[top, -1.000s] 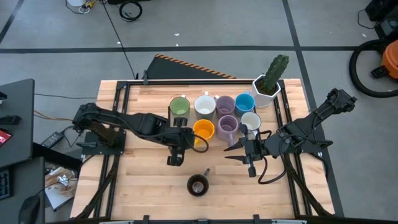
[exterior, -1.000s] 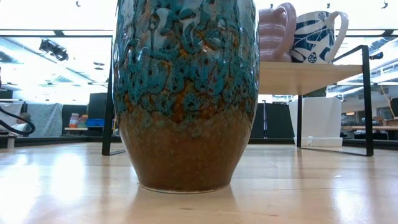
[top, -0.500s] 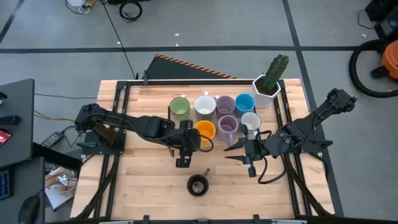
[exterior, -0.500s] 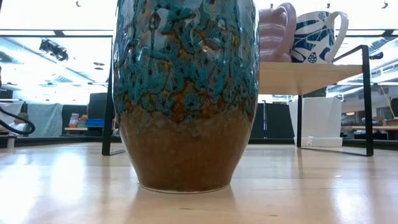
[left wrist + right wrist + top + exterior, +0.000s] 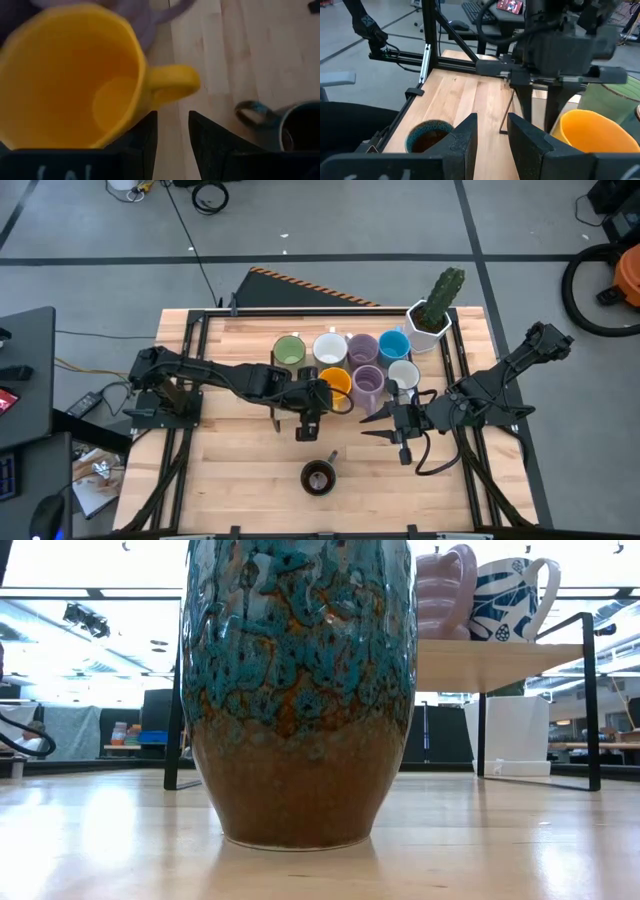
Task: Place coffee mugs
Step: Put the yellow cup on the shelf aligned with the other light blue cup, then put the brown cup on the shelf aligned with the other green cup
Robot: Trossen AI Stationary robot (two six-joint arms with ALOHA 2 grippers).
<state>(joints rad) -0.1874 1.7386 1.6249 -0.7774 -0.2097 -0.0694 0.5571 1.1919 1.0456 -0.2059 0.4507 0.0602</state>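
On the wooden counter (image 5: 230,470), seven mugs cluster in the upper middle of the high view: a green mug (image 5: 288,350), a white mug (image 5: 329,348), a lavender mug (image 5: 362,348), a blue mug (image 5: 393,345), an orange mug (image 5: 334,385), a second lavender mug (image 5: 367,383) and a pale grey mug (image 5: 403,375). The dark brown mug (image 5: 318,477) stands alone lower down, well apart from them. A white hexagonal pot with a cactus (image 5: 433,315) sits at the cluster's upper right, just beside the blue mug.

The left tool (image 5: 306,416) hovers at the orange mug's lower left edge, between the cluster and the brown mug; its fingers (image 5: 145,135) stand a narrow gap apart with nothing between them, the orange mug's handle just beyond the tips. The right tool (image 5: 402,430) waits below the grey mug, its fingers (image 5: 465,137) likewise slightly parted and empty.

In the low view the brown mug (image 5: 300,690) fills the middle and hides part of the counter behind it.

Compared with a second ago, the left tool has moved right, from beside the orange mug toward its lower edge; the right arm and all mugs are unchanged
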